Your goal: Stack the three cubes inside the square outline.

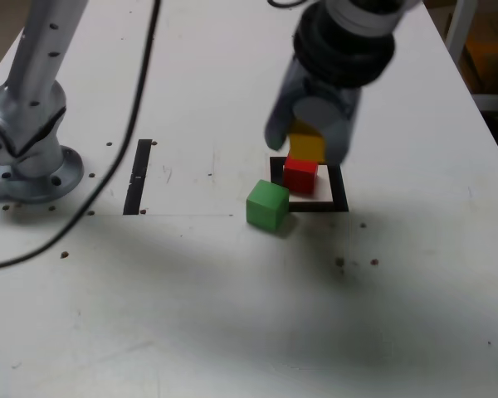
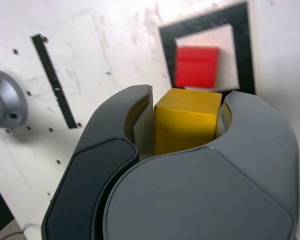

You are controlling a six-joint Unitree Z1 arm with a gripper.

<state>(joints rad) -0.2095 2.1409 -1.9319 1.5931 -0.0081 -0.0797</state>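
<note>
A red cube sits inside the black square outline on the white table. My gripper hangs just above it, shut on a yellow cube that is pinched between both jaws. In the exterior view the yellow cube rests close over the red one; I cannot tell whether they touch. A green cube stands on the table at the outline's near-left corner, outside it, and is not in the wrist view.
A straight black tape strip lies to the exterior view's left. The arm's metal base stands at the far left, with a black cable trailing across the table.
</note>
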